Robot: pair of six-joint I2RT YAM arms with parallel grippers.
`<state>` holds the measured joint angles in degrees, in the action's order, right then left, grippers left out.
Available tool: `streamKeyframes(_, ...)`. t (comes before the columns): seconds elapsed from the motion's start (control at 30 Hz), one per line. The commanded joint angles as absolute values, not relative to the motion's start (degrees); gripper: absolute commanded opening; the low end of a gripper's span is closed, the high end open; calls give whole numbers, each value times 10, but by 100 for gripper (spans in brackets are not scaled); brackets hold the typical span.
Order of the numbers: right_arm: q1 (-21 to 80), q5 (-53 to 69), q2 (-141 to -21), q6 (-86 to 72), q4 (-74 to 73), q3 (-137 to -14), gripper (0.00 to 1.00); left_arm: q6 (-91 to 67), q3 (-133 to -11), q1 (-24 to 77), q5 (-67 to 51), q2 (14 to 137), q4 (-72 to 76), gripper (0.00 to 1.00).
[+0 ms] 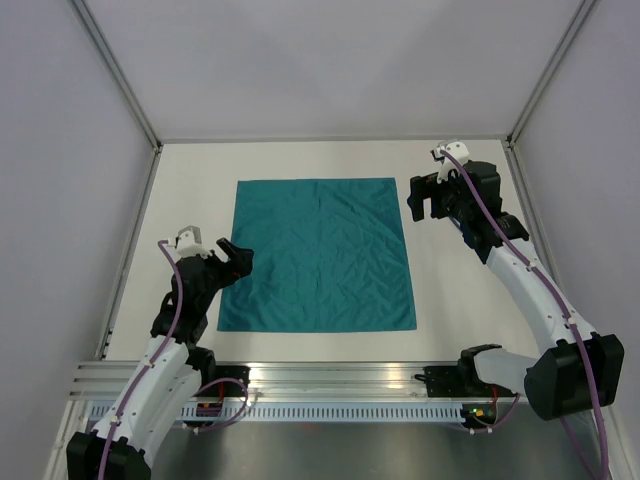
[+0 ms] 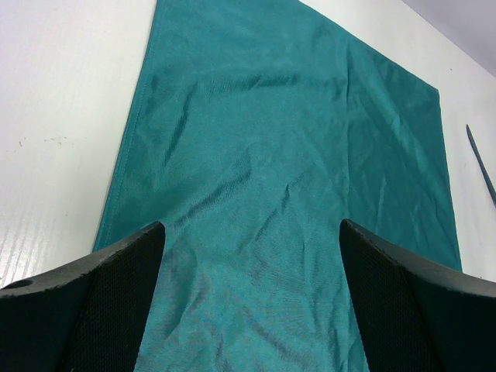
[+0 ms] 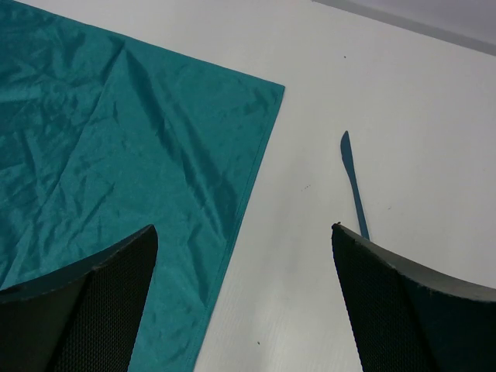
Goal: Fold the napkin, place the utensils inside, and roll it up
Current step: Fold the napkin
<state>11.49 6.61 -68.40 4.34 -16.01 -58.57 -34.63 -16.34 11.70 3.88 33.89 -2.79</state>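
The teal napkin lies flat and unfolded on the white table, with faint creases. My left gripper is open over its left edge; in the left wrist view the cloth fills the gap between the open gripper. My right gripper is open and empty beside the napkin's far right corner. In the right wrist view that gripper is over the napkin's edge and bare table. A thin blue-green knife lies on the table past the right finger. Only a small part of it is visible from the top.
The white table is bounded by grey walls and a metal rail along the near edge. A thin sliver of the knife shows at the right edge of the left wrist view.
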Motion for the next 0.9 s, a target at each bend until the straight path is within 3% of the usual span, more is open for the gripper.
streamKeyframes(0.0,117,61,-668,38,-145,-593,98,-360,-163,119,28,339,-4,96)
streamKeyframes(0.87,117,79,-674,44,-150,-590,98,-362,-162,118,24,343,-4,96)
